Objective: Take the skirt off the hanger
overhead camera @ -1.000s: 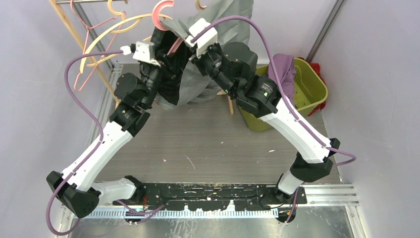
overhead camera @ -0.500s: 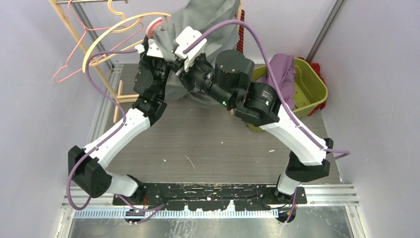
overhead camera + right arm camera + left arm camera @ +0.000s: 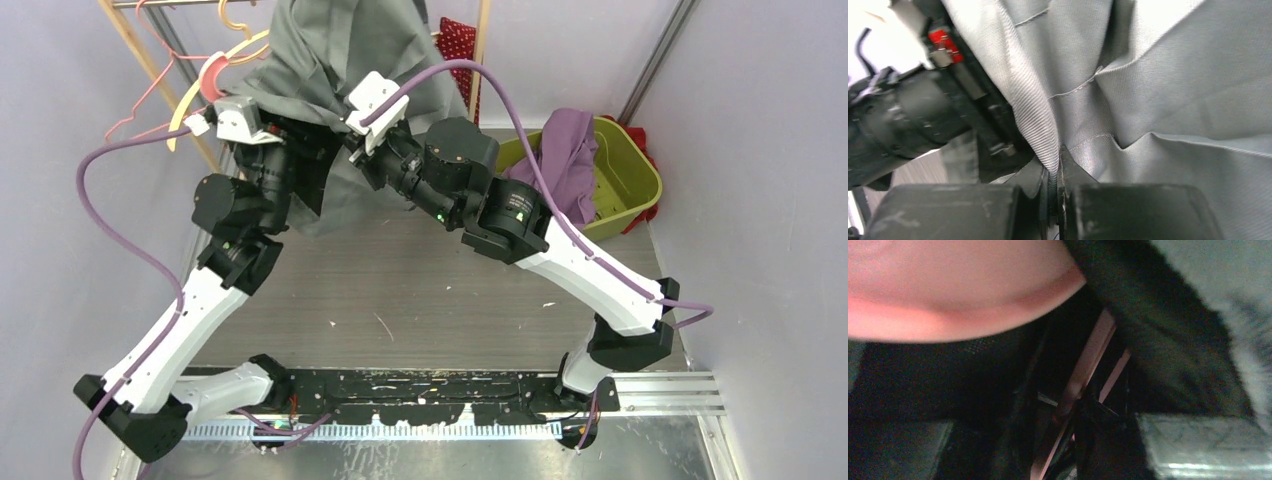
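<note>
A: What could go wrong from here?

B: A fold of the grey skirt (image 3: 330, 60) is pinched tight in the right end effector (image 3: 1054, 182), and the rest of the cloth rises above and beyond it. If the waistband is caught on the pink hanger (image 3: 213, 75), the hanger could be dragged along. The thin fold could also be pulled out of the pinch.

A: And the left end effector (image 3: 1063, 440)?

B: It is slightly parted, but whether it is moving cannot be told, since its view is dark. A pink curve, likely the hanger, is seen close above it, with thin bars (image 3: 1083, 380) straight ahead.

A: What is shown overhead that the wrists miss?

B: The skirt is seen hanging between and beyond the wrists, with the hanger just beyond the left one. The pinch itself is shown only by the right wrist view.
</note>
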`<state>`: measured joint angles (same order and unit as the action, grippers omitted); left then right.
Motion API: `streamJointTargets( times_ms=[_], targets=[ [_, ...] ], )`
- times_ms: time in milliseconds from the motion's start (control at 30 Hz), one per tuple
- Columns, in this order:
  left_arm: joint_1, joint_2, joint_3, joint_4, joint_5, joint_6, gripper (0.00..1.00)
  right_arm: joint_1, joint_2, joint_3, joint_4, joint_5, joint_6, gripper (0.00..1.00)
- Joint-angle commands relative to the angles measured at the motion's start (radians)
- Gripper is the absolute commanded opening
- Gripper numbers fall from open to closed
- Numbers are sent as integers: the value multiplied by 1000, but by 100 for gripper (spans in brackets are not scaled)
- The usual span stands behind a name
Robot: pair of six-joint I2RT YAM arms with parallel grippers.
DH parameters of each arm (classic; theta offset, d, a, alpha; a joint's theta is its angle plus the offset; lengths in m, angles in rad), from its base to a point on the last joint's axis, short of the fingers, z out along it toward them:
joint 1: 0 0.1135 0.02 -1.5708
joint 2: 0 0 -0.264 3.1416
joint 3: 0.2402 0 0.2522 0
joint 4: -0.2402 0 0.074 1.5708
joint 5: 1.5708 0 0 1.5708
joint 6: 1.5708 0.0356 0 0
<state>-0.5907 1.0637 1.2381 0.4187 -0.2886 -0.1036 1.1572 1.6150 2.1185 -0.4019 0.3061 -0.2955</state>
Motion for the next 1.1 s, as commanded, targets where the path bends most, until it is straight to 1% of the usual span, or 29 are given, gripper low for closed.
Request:
streamJointTargets(
  times_ms=[0, 67, 200, 300, 433, 467, 500, 533, 567, 633, 700, 767, 833, 867, 900, 967, 1000, 1033, 1067],
  targets=[
    [6, -105, -3, 59, -53, -94, 0, -21, 4, 39, -78, 111, -76, 1],
    [7, -124, -22, 30, -70, -123, 0, -21, 17, 70, -87, 127, -94, 1],
    [6, -139, -49, 86, -114, -179, 0, -21, 28, 73, -98, 130, -99, 1],
    [6, -132, 22, 27, -134, -195, 0, -21, 17, 39, -104, 137, -84, 1],
    [6, -126, 113, -77, -205, -215, 0, -19, -14, -13, -118, 129, -22, 1],
    [6, -119, 137, -108, -221, -205, 0, -19, -23, -20, -124, 126, -6, 4],
    [6, -109, 162, -134, -219, -163, 0, -19, -29, -23, -134, 126, 5, 14],
    [7, -98, 183, -161, -207, -129, 0, -19, -33, -19, -147, 127, 7, 20],
    [7, -87, 202, -198, -190, -104, 0, -18, -35, -7, -162, 132, 5, 22],
    [6, -72, 245, -297, -145, -77, 0, -16, -38, 8, -173, 164, -2, 20],
    [6, -79, 259, -384, -115, -93, 0, -16, -49, -9, -146, 212, -22, 12],
    [8, -98, 255, -446, -102, -128, 0, -16, -61, -52, -102, 259, -51, 8],
    [6, -125, 240, -458, -114, -157, 0, -16, -63, -63, -81, 271, -55, 7],
    [6, -146, 218, -433, -129, -161, 0, -16, -61, -60, -80, 256, -42, 7],
    [6, -165, 183, -375, -150, -157, 0, -17, -56, -53, -83, 234, -21, 11],
    [6, -186, 113, -258, -184, -118, 0, -15, -47, -27, -102, 154, 22, 21],
    [7, -180, 103, -236, -192, -91, 0, -11, -40, -8, -114, 124, 35, 26],
    [7, -163, 116, -240, -195, -64, 0, -4, -33, 13, -131, 96, 39, 33],
    [7, -142, 135, -259, -192, -44, 0, 5, -24, 38, -153, 72, 31, 38]
  ],
)
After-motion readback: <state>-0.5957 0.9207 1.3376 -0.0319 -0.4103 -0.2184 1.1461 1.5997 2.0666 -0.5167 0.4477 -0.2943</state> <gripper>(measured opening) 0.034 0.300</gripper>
